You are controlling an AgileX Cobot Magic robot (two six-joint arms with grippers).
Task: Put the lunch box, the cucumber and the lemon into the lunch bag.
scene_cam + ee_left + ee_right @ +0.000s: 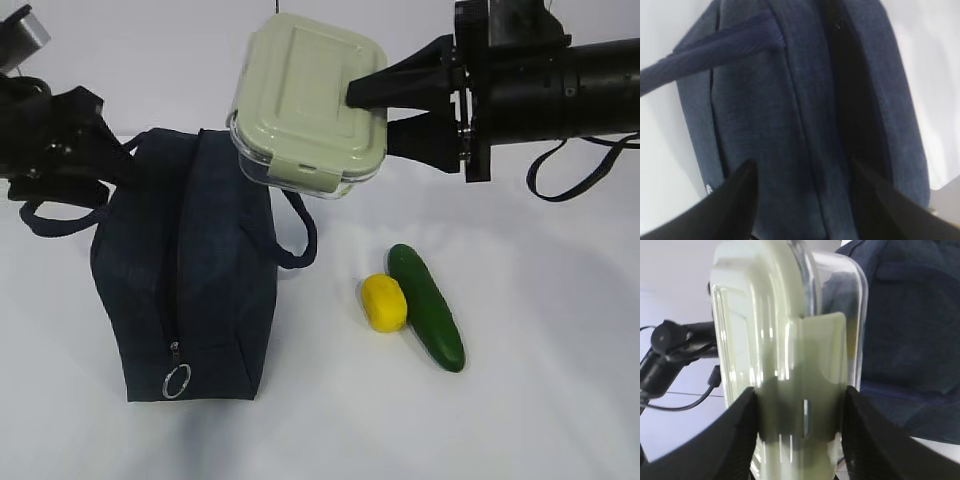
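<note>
- No lettering, brand name, number or sign can be read anywhere.
- The lunch bag (190,290) shows plain dark fabric; a tiny pale mark near its lower edge in the left wrist view is too blurred to make out.
- The lid of the lunch box (305,100) is plain, with only moulded ridges.
</note>
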